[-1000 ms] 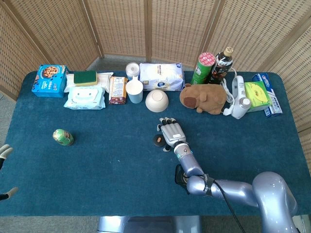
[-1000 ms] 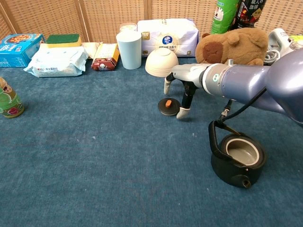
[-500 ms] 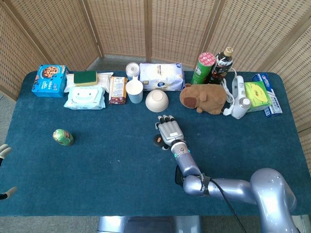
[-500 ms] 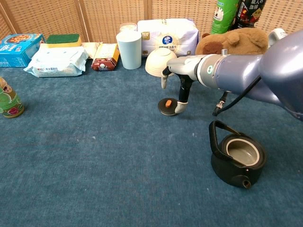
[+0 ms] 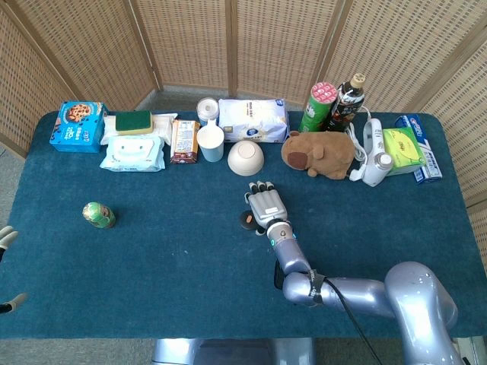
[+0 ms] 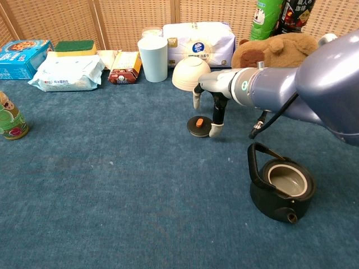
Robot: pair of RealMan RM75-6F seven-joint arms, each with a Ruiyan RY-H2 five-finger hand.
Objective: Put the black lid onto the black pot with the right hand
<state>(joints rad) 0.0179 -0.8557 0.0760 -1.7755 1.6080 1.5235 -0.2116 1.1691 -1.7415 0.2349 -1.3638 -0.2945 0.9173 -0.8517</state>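
Observation:
The black lid [image 6: 197, 126] with its orange knob lies flat on the blue cloth; the head view shows the lid [image 5: 247, 220] just left of my right hand [image 5: 266, 207]. My right hand [image 6: 210, 106] hovers over the lid's right side with fingers pointing down and apart, holding nothing. One fingertip [image 6: 215, 130] stands on the cloth right beside the lid's rim. The black pot [image 6: 280, 190] sits open at the front right, handle raised; in the head view my right arm hides most of it. Only fingertips of my left hand [image 5: 6, 237] show at the left edge, spread and holding nothing.
A white bowl [image 6: 190, 74] and a pale blue cup [image 6: 153, 59] stand just behind the lid, with a plush capybara [image 6: 272, 53] to the right. Boxes, wipes and bottles line the back edge. A green can [image 6: 10, 119] stands far left.
My right hand has hardly moved, with a fingertip still beside the lid's right rim. The lid and pot have not moved.

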